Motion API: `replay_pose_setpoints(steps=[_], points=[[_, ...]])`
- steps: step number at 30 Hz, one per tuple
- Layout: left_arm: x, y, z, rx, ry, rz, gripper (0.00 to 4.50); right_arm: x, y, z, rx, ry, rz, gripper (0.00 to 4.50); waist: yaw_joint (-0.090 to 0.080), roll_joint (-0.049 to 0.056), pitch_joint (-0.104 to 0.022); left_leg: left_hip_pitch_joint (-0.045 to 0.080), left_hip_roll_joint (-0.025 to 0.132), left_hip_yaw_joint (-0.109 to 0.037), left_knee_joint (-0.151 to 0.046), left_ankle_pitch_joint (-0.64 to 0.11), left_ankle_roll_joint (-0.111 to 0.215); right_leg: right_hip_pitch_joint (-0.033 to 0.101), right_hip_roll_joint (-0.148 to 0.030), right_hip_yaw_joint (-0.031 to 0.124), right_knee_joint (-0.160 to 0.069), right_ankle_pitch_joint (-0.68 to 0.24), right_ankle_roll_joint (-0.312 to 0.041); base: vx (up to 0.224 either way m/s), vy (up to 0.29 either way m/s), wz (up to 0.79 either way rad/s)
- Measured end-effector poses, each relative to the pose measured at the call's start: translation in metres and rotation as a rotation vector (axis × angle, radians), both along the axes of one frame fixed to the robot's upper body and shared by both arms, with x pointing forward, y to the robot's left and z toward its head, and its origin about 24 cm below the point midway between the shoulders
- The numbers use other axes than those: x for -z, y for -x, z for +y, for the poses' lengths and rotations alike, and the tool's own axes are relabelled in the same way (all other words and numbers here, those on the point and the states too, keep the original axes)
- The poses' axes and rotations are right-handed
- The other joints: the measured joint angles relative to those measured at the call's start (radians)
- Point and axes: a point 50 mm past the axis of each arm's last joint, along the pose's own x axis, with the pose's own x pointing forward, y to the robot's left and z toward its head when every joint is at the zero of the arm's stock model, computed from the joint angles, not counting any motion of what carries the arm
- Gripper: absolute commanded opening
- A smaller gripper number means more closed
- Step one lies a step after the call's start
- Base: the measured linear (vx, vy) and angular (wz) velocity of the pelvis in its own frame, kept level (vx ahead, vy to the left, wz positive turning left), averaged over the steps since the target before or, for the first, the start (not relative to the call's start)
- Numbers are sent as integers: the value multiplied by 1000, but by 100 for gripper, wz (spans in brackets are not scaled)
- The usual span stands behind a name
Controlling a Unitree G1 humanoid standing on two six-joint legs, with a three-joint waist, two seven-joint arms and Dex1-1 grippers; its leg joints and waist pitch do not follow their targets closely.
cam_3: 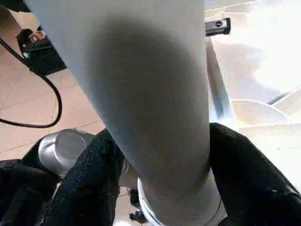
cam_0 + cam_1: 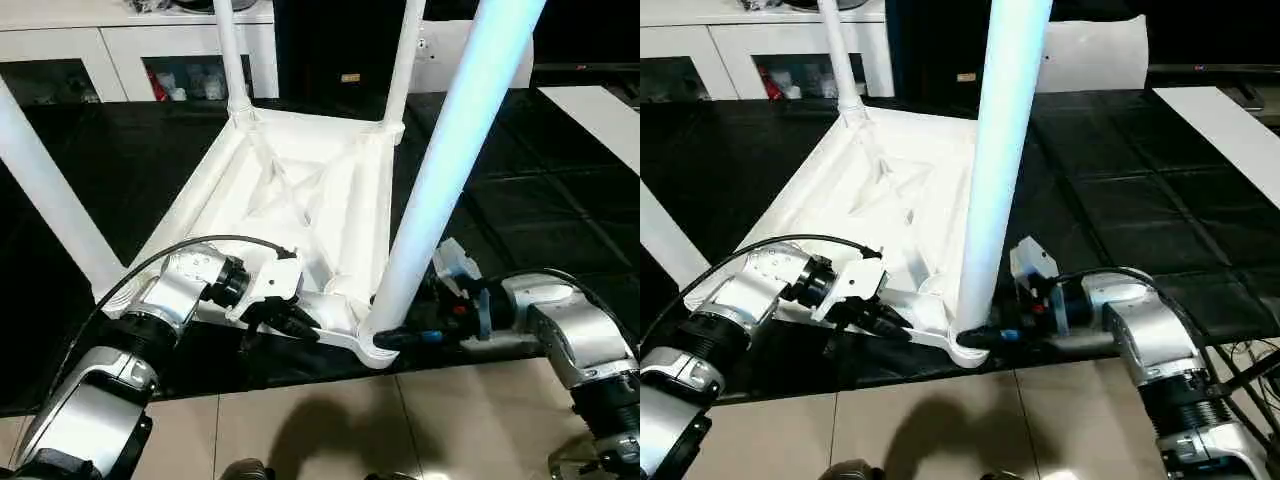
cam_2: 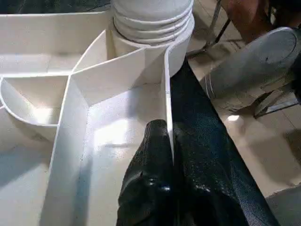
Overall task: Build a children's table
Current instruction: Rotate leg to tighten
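Right wrist view: no legible writing, seemingly.

The children's table (image 2: 300,190) is plain white all over, its upturned top crossed by a pattern of moulded ribs, its legs (image 2: 450,170) white with a faint bluish sheen. It lies on a glossy black surface (image 2: 520,200) marked with a faint grid of squares. The robot's forearms (image 2: 175,290) are silver, its fingers (image 3: 150,188) black. Beige tiles cover the floor (image 2: 330,420). The cabinet (image 2: 110,45) behind is white.
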Motion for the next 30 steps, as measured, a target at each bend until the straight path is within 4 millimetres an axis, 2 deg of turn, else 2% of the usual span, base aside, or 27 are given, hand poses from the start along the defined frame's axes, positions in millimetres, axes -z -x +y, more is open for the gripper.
replay_pose_setpoints(steps=[4, 10, 15, 18, 20, 22, 24, 28, 30], points=[[0, 1, 0, 12, -1, 4, 0, 0, 0, 0, -3, 1, 6, 222, 2, 0, 0, 0, 0, 0, 0, 0, 0, 0, 0, 0, 0, 0, 0, 0, 0, 0], [0, 1, -1, 11, 0, 9, 0, 1, 1, 1, 8, -3, 19, 209, 2, 0, 0, 0, 0, 0, 1, 0, 0, 0, 0, 0, 0, 0, 0, 0, 0, 0], [1, -3, 0, -79, 9, 30, 0, 6, 1, 9, 132, -57, 23, 209, -2, 0, 0, 3, 0, 0, 2, 0, -3, 1, 0, 0, 4, 0, 0, 0, 0, 0], [2, -13, -1, -230, -7, 3, 0, 11, -9, 18, 341, -58, -4, 207, -21, 0, 0, 9, 1, 0, 2, 2, -14, 4, 0, 1, 6, -2, 4, 0, 0, 0], [4, -17, -9, -309, 5, 0, 0, 13, -17, 18, 483, -45, -11, 205, -37, 0, 0, 11, 0, 1, 2, 4, -15, 7, 0, 0, 4, -2, 5, -35, 0, -4], [8, -23, -24, -443, 36, -4, 0, 14, -30, 24, 704, -34, -27, 203, -69, 2, 0, 12, 2, 0, 2, 4, -15, 11, 1, -4, -3, -2, 5, 0, 0, 0], [10, -25, -34, -519, 64, 12, 0, 13, -38, 27, 828, -24, -30, 202, -88, 6, 0, 11, 2, -1, -1, 4, -15, 13, 1, -7, -12, -2, 5, 0, 0, 0], [10, -31, -45, -652, 89, 9, 0, 10, -51, 42, 1025, -15, -24, 201, -110, 5, 0, 10, 1, -1, -2, 2, -13, 13, 1, -5, -17, 4, 5, 0, 0, 0], [9, -32, -49, -691, 93, 0, 0, 9, -55, 47, 1093, -10, -26, 201, -111, 5, 0, 10, 1, -1, -3, 1, -12, 13, 1, -5, -17, 5, 5, 0, 0, 0]])
